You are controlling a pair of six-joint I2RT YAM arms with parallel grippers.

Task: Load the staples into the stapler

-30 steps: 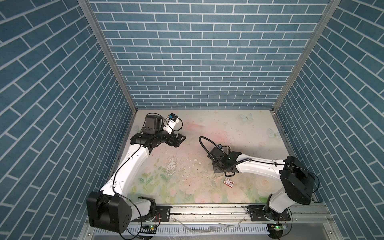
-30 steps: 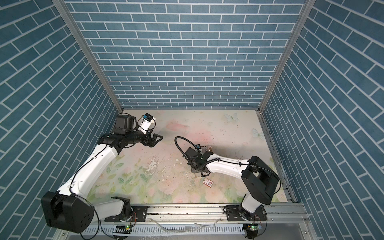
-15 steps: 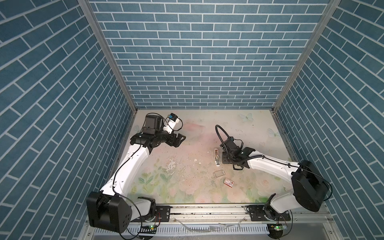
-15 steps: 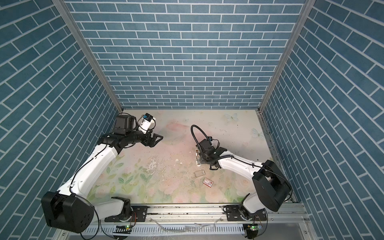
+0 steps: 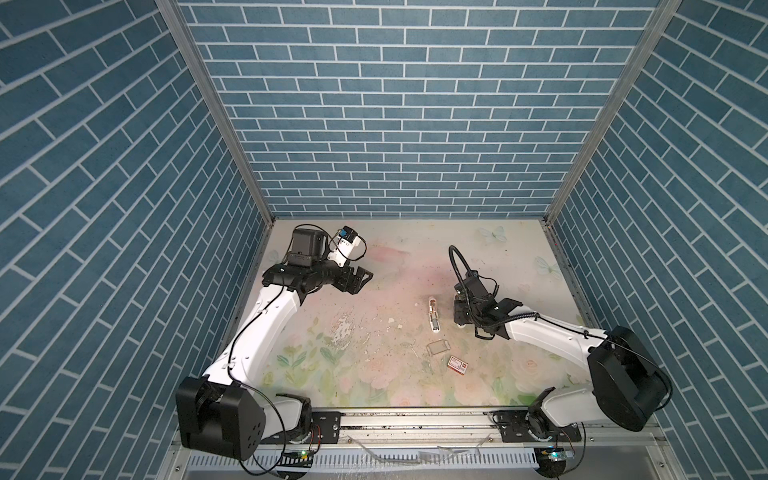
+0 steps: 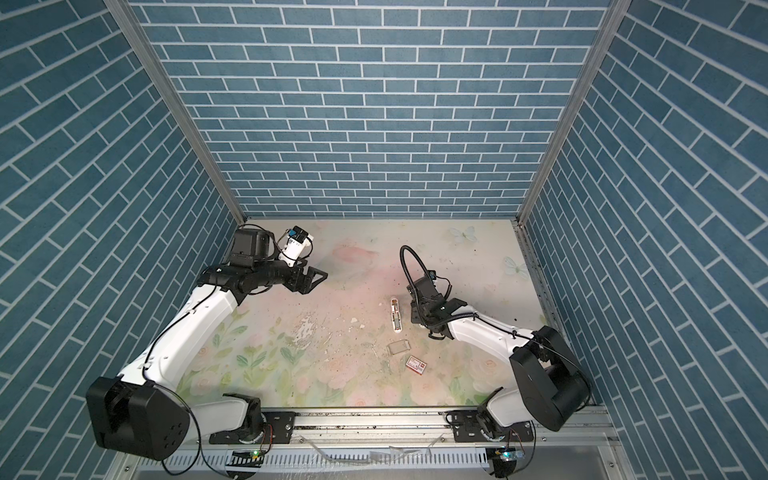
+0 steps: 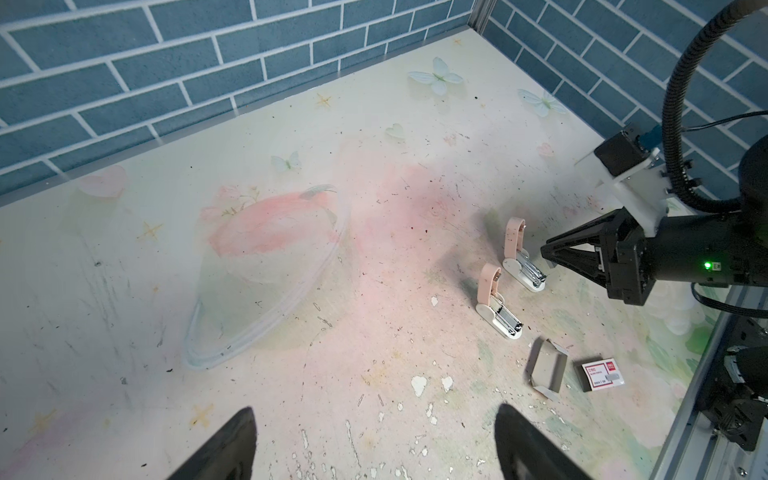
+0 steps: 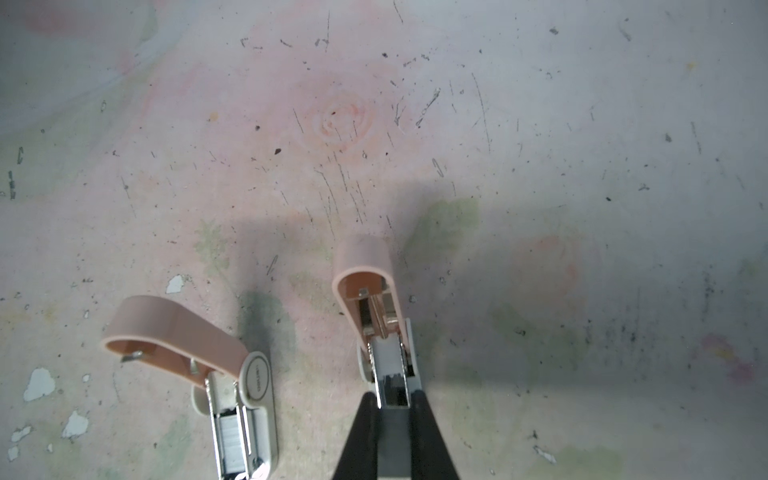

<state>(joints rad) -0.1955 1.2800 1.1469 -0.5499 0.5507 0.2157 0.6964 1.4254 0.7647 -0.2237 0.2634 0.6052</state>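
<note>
Two pink-and-white staplers lie open on the floral table. One stapler (image 5: 433, 316) (image 8: 232, 395) lies free, with a grey ribbed strip in its channel. The other stapler (image 8: 378, 316) (image 7: 519, 257) is mostly hidden under my right arm in both top views. My right gripper (image 8: 394, 399) (image 5: 457, 320) is shut on the staples (image 8: 392, 440), a flat grey strip between its fingers, lined up with the end of that stapler's metal channel. My left gripper (image 5: 361, 280) (image 7: 374, 436) hangs open and empty at the back left, far from both.
A clear little tray (image 5: 439, 346) (image 7: 548, 365) and a red-and-white box (image 5: 457, 365) (image 7: 602, 374) lie in front of the staplers. Blue brick walls close three sides. Paint chips and loose staples litter the middle.
My right gripper has moved from over the clear tray back and to the right, to the end of the second stapler. The left arm has not moved.
</note>
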